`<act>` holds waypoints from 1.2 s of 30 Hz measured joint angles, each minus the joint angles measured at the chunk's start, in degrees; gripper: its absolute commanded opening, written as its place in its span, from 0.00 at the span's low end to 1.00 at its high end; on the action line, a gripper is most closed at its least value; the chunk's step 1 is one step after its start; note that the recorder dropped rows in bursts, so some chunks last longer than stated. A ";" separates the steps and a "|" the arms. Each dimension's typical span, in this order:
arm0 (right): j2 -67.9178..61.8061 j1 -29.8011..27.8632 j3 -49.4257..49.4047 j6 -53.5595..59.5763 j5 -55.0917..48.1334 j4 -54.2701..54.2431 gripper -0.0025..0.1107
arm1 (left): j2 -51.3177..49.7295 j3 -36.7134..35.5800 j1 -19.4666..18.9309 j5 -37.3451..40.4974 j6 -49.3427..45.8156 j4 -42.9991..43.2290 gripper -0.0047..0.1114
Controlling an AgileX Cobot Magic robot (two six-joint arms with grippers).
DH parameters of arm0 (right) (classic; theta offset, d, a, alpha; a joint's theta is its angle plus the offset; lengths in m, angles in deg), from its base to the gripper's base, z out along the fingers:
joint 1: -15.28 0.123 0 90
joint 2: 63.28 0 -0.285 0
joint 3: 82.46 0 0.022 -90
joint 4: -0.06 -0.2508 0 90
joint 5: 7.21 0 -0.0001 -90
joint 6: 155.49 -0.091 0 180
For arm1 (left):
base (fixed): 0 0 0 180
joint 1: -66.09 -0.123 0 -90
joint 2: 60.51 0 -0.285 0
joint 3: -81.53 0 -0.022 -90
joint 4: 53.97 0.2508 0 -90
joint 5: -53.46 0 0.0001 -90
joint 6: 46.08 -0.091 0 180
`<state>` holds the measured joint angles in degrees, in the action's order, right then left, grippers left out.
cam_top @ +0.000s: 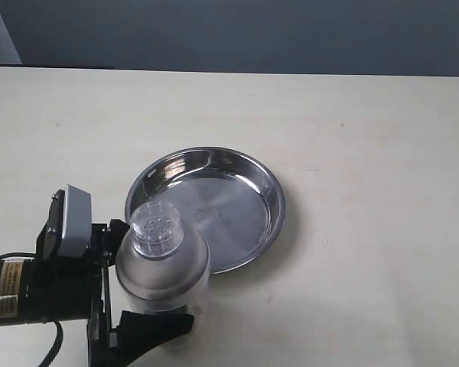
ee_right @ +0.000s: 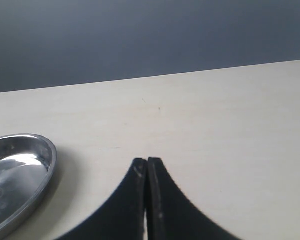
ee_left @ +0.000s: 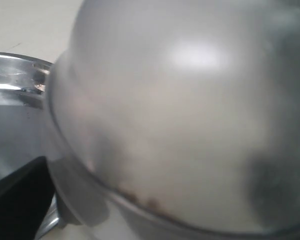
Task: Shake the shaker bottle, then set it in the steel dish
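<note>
One shaker bottle (cam_top: 164, 260) and one steel dish (cam_top: 269, 200) are shown.
The bottle is between the left gripper's open fingers at the dish's 7 o'clock rim; the right gripper (ee_right: 147, 165) is pressed closed, empty.

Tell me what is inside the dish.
Only a bare, shiny base shows in the dish. The bottle covers its lower-left edge in the exterior view, so that part cannot be checked.

The pale cream table (cam_top: 367, 138) carries directly a single steel dish (cam_top: 233, 218) (round, shallow, its low sloped rim catching the light), set flat near the middle, well short of the far edge.
</note>
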<state>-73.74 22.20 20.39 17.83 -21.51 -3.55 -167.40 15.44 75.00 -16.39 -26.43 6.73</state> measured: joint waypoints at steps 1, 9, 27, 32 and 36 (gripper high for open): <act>0.00 0.00 0.00 0.00 0.00 0.00 0.01 | -0.09 0.00 0.00 0.00 -0.11 -0.16 0.94; 0.00 0.00 0.00 0.00 0.00 0.00 0.01 | -0.09 0.00 0.00 0.00 -0.23 -0.79 0.94; 0.00 0.00 0.00 0.00 0.00 0.00 0.01 | -0.09 0.00 0.00 0.00 -0.23 -0.79 0.95; 0.00 0.00 0.00 0.00 0.00 0.00 0.01 | -0.15 0.37 0.00 0.11 -0.23 -0.79 0.95; 0.00 0.00 0.00 0.00 0.00 0.00 0.01 | -0.15 2.06 0.00 0.23 0.60 -0.79 0.95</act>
<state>-73.74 22.20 20.39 17.83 -21.51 -3.55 -167.55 17.50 75.00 -16.16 -25.83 5.95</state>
